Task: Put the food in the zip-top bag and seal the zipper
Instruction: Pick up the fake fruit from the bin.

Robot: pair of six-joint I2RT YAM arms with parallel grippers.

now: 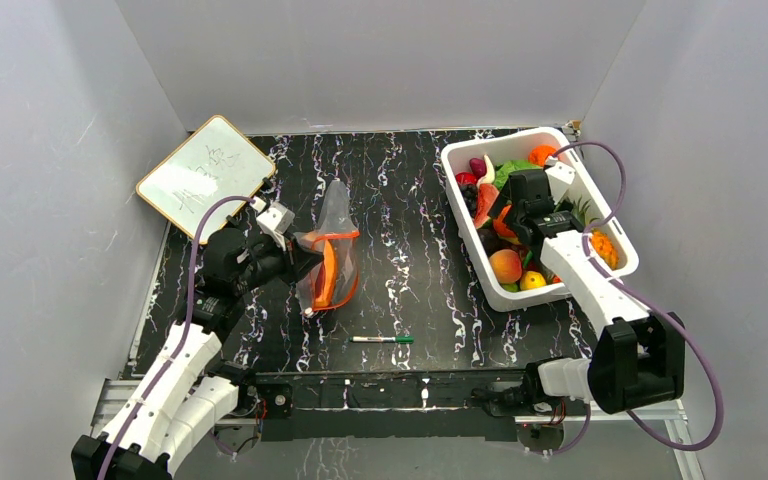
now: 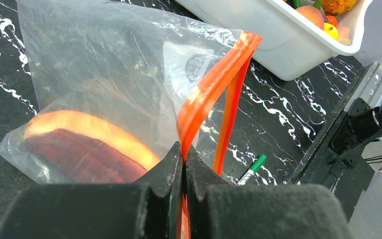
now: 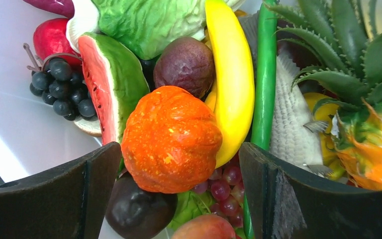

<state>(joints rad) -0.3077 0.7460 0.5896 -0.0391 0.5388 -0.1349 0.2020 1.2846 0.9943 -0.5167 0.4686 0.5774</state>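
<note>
Zip-top bag [image 1: 330,255] is found to the left of the white tub [image 1: 560,140], well apart from it, on the marbled black surface [image 1: 410,200], and it is propped up rather than laid flat. Its zipper [image 2: 214,84] is pinched partway along one side by the left jaws, which are pressed tight together on the orange-red strip, with nothing else caught between them. By that pinch the mouth is held up on the tub side, and the two halves of the strip are parted into a narrow loop: an opening is judged to be held ready for the next piece. One long orange-and-dark-red piece [image 2: 79,144] is already lying low inside the bag, farther from the tub than the zipper. The marker pen [image 1: 382,339] is left on the surface, nearer the arms' bases than the tub, and is touched by nothing.

Over in the tub itself the rest of the food [image 1: 506,266] is heaped, and the right jaws are set down among it. They are spread wide, one finger on either side of a knobbly orange pumpkin-like piece [image 3: 171,139] perched on grapes and a dark plum. Nothing is gripped yet. A gap is shown on the banana side, while contact on the watermelon side cannot be told. The straddle is read as a pick being lined up, with the pumpkin to be clamped next.
</note>
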